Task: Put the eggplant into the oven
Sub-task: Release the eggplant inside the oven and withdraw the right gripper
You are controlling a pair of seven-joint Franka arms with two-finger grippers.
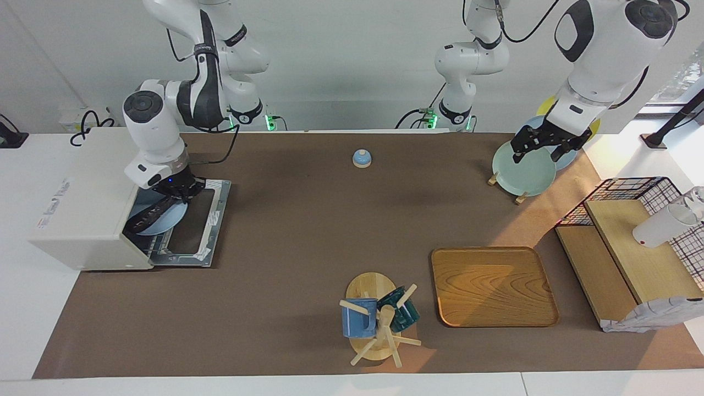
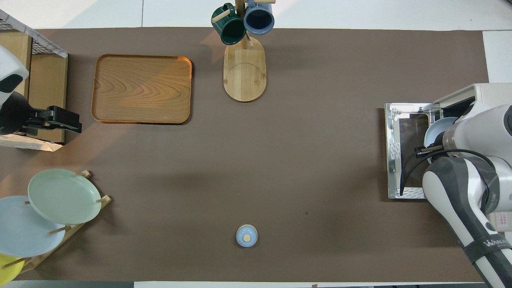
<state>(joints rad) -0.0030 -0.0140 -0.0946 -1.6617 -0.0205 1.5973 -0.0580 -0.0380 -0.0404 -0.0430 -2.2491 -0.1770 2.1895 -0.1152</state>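
The white oven (image 1: 82,220) stands at the right arm's end of the table with its door (image 1: 212,220) folded down flat. A light blue plate (image 1: 165,223) sits in its mouth. A slender dark thing, seemingly the eggplant (image 1: 144,218), lies across the plate. My right gripper (image 1: 177,193) is at the oven mouth right over the plate and the eggplant's end. In the overhead view the right arm hides the eggplant; only the oven (image 2: 488,94) and the plate's rim (image 2: 434,130) show. My left gripper (image 1: 536,157) waits, open and empty, near the wire and wood shelf.
A plate rack (image 1: 522,193) with a green plate (image 1: 525,170) and other plates stands near the left arm. A blue bell (image 1: 361,158), a wooden tray (image 1: 492,286), a mug tree (image 1: 379,319) and a wire and wood shelf (image 1: 632,247) are on the table.
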